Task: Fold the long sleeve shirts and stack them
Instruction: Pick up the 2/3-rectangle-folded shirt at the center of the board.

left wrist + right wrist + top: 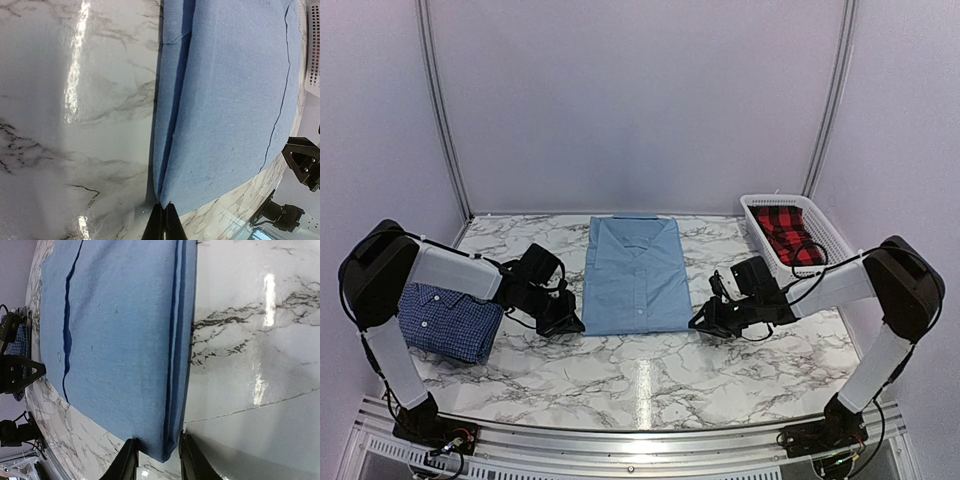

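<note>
One light blue shirt (120, 340) corner lies between the parted right jaws.

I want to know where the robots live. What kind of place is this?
Probably a robot test booth, not a home: plain walls all round, a left arm and right arm bolted to a table, a shirt laid out.

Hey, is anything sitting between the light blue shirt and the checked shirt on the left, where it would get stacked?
Only the left arm: its shut pincer sits at the light blue shirt's near left corner, and its white forearm crosses above the checked shirt. Nothing else visible lies between them.
</note>
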You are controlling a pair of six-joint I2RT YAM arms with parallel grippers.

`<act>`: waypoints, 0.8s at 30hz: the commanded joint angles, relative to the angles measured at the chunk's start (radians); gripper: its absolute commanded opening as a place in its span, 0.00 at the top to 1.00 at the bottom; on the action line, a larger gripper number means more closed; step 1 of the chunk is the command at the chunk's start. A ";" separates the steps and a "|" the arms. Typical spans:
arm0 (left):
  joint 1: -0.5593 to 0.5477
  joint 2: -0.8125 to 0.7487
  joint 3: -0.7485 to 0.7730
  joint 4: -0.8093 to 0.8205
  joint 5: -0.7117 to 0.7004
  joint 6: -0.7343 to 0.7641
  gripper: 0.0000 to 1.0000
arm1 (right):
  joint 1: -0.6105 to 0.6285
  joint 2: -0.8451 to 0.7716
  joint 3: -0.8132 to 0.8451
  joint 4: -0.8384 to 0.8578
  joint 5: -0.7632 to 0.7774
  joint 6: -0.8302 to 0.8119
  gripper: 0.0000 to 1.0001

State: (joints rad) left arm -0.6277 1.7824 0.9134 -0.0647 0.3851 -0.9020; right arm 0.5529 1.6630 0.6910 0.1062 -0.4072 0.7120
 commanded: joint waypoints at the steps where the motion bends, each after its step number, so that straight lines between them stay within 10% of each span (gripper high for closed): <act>1: -0.008 -0.021 0.001 -0.016 0.009 -0.006 1.00 | 0.023 0.032 -0.008 0.001 0.005 0.017 0.71; 24: -0.052 -0.149 -0.052 -0.031 -0.035 -0.012 1.00 | 0.043 -0.122 -0.057 -0.051 0.034 0.023 1.00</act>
State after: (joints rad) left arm -0.6594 1.7073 0.8829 -0.0647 0.3820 -0.9127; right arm 0.5812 1.6199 0.6559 0.1036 -0.3962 0.7338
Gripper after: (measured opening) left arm 0.006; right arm 0.003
